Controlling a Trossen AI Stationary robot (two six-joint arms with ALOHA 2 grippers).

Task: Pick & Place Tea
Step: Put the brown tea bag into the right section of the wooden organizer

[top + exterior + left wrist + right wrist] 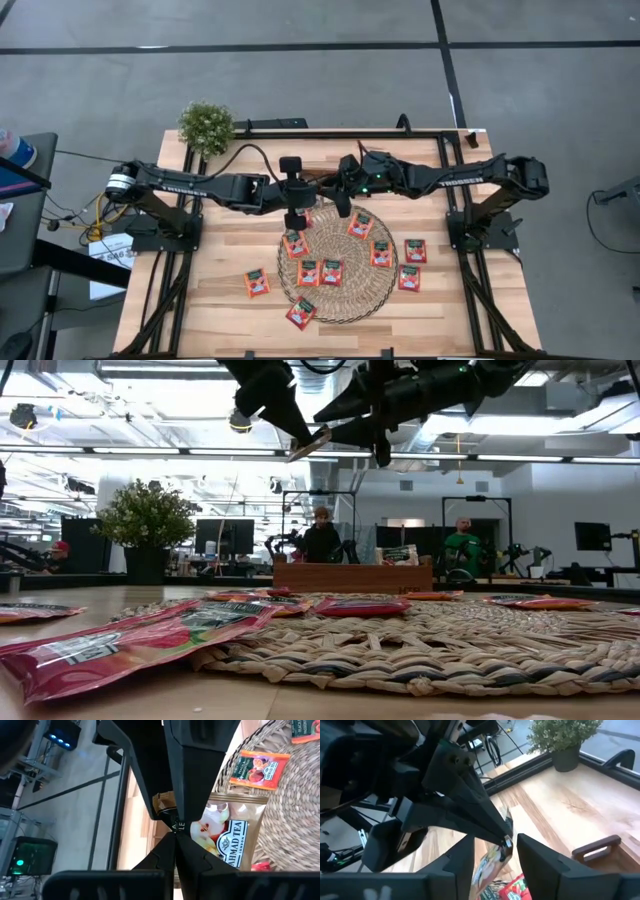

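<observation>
A: The left pincer [176,831] hangs above the far rim of the straw mat [345,300], fingers clenched on a pale sachet [227,837] by its corner. The right pincer [492,851] is right next to it, fingers apart, with that same sachet hanging in the gap between them.

B: So this looks like a hand-over in mid-air?

A: That is my reading. In the low view the sachet [308,444] sits tilted at the tip of the left fingers, high over the worktop [220,300], and the right arm's tips nearly meet it.

B: How should it go, then?

A: The right fingers should close squarely on the free part of the sachet, away from the corner the left holds, and the left should let go only once the right has a firm pinch. The packet is thin and slippery, so a shallow pinch on the edge could let it slide out.

B: And the other tea?

A: Red-orange sachets [361,225] lie flat below, several on the mat and a few off it on the wood, such as one [257,283] toward the left side and two [414,250] to the right. All lie well below both pincers, untouched.
</observation>
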